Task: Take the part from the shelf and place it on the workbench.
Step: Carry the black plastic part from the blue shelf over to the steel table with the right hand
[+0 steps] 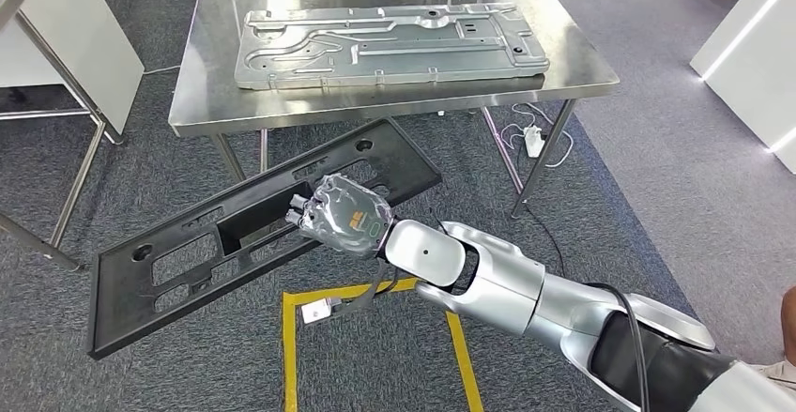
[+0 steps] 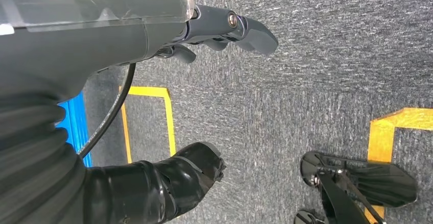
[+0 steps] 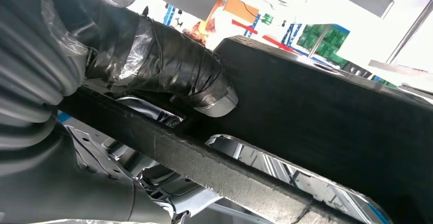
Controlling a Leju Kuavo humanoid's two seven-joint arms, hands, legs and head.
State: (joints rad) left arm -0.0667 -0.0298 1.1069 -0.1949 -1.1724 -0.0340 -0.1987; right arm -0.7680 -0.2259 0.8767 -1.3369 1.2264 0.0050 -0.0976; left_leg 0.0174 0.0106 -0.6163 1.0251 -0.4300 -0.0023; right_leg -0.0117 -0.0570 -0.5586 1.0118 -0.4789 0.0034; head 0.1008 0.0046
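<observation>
grey carpet; robot hand grips slotted black panel.

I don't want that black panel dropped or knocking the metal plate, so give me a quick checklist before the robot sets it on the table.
1. Grip: the right hand holds the black panel through a cutout near its middle; thumb wrapped over the rail in the right wrist view. Ok.
2. Panel attitude: tilted, left end lower. Not ok for setting down flat.
3. Panel position: in front of the steel workbench, not yet over it. Not ok.
4. Landing space: the grey metal plate covers part of the top. Not ok.
5. Left hand: hangs over carpet, holds nothing. Ok.
6. Clearance above the table edge: cannot tell.
</observation>
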